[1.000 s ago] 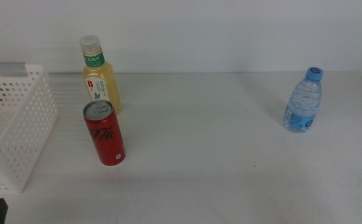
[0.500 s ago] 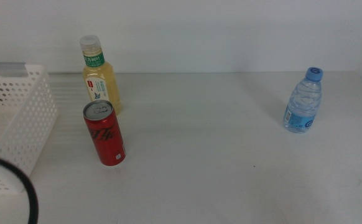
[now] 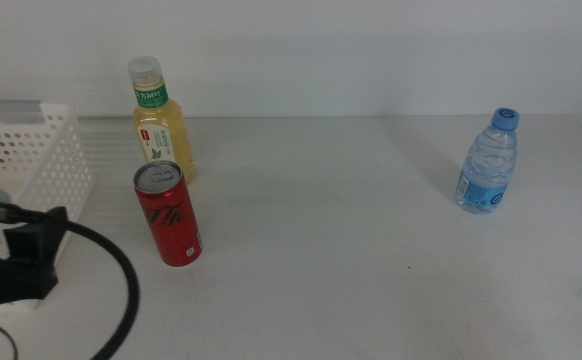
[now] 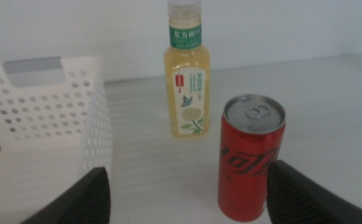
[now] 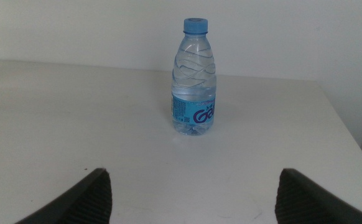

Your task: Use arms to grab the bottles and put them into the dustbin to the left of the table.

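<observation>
the left gripper [image 4: 187, 186] is seen low at the table's [image 3: 371, 250] left edge, in front of the dustbin [image 3: 31, 160], jaws spread wide with nothing between them, cable trailing. the red can [image 3: 171, 215] stands upright just ahead of it, near the dustbin, with the yellow bottle [image 3: 159, 120] right behind it. the water bottle [image 3: 490, 160] is set well apart on the right, faced by the right gripper [image 5: 193, 186], jaws also spread and holding nothing.

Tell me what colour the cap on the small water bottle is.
Blue. The cap of the water bottle shows best in the right wrist view.
</observation>
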Controlling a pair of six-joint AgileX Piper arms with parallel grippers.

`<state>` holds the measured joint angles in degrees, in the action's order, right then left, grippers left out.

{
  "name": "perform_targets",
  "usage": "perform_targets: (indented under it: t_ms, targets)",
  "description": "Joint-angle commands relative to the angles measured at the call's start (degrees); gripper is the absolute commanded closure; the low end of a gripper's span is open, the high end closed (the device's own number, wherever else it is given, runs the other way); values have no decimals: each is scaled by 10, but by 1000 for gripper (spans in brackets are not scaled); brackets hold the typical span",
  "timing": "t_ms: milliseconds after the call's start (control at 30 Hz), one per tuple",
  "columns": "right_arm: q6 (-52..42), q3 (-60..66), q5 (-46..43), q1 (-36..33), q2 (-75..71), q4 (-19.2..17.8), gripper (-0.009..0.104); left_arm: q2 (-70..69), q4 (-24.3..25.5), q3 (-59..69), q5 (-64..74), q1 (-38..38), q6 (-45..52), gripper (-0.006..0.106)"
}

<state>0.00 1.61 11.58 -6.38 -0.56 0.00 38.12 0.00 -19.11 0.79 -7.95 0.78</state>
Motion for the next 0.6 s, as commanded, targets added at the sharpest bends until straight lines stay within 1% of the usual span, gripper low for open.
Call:
perform_targets:
  t_ms: [0,200,467,567]
  targets:
    - [-7,-5,-44,4,-15,0,25,20,0,-6,-68,-8,-8,23]
    - [-7,-5,-44,4,-15,0,25,57,0,40,-160,-31,-8,23]
    - [-7,-5,-44,4,-15,0,25,86,0,99,-262,-80,-12,23]
    - [-7,-5,-44,4,-15,0,25,95,0,114,-286,-86,-22,23]
